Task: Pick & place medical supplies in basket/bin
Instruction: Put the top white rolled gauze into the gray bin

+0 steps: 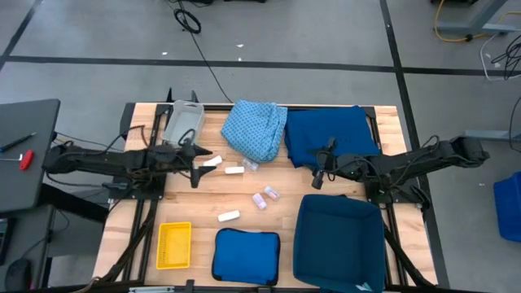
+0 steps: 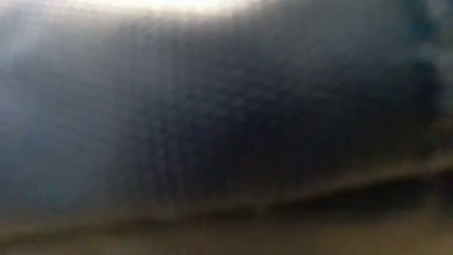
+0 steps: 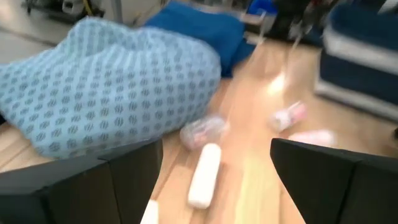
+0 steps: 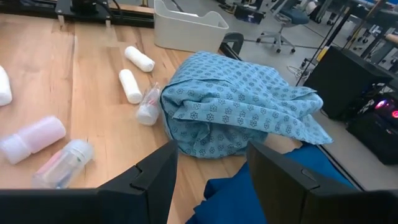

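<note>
In the high view, small white rolls [image 1: 234, 170] and pale pink packets [image 1: 265, 196] lie scattered on the wood at mid-table. The light blue patterned cloth [image 1: 256, 129] and the dark blue cloth [image 1: 330, 134] lie bunched side by side at the far edge. My left gripper [image 1: 198, 167] is open just left of the rolls. Its wrist view shows one white roll [image 3: 205, 174] lying ahead between its open fingers [image 3: 217, 186]. My right gripper [image 1: 319, 168] is open over the near edge of the dark blue cloth [image 4: 249, 186], facing the light blue cloth [image 4: 236, 106]. The low view is blocked by a dark blur.
The grey tray [image 1: 183, 122] sits at the far left. The yellow mesh basket [image 1: 174, 244], a flat blue pad [image 1: 246, 255] and the large dark blue bin [image 1: 340, 241] line the near edge. A clear packet [image 1: 251, 165] lies beside the light blue cloth.
</note>
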Tool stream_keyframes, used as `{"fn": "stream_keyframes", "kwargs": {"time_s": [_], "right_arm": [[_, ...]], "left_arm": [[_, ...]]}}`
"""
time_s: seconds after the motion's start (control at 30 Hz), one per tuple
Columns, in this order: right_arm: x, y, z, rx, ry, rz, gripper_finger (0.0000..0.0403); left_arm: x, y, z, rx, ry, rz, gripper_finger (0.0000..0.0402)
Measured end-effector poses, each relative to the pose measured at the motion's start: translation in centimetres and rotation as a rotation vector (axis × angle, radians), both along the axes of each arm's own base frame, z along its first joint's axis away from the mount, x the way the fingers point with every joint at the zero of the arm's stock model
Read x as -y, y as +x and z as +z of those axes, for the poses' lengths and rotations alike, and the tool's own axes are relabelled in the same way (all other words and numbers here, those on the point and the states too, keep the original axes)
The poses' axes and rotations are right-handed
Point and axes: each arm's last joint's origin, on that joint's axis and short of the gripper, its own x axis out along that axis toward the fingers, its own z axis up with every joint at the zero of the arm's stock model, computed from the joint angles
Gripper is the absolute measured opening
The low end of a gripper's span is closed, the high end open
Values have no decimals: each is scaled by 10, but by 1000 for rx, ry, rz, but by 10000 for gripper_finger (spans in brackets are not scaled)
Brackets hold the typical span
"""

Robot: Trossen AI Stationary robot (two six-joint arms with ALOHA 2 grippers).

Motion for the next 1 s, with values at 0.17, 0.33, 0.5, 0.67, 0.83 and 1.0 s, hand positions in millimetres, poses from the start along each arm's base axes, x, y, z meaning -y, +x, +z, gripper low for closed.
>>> {"fn": "stream_keyframes", "kwargs": {"time_s": [0.17,0.33,0.5,0.67,0.83,1.0], "right_arm": [[0,0,0,-4,-1,5,201],[0,-1,-2,-26,-7,10,201],[0,-2,-5,-58,-9,10,201],[0,-2,-5,-57,-7,9,201],[0,-2,-5,-57,-7,9,201],[0,-2,-5,-57,-7,9,201]], "left_arm": [[-2,18,8,-149,29,51,303],[-4,37,15,-345,53,71,315],[-6,54,20,-528,52,109,317],[-6,66,16,-708,1,128,317],[-7,79,0,-824,-27,139,317],[-16,85,-18,-916,-59,162,317]]}}
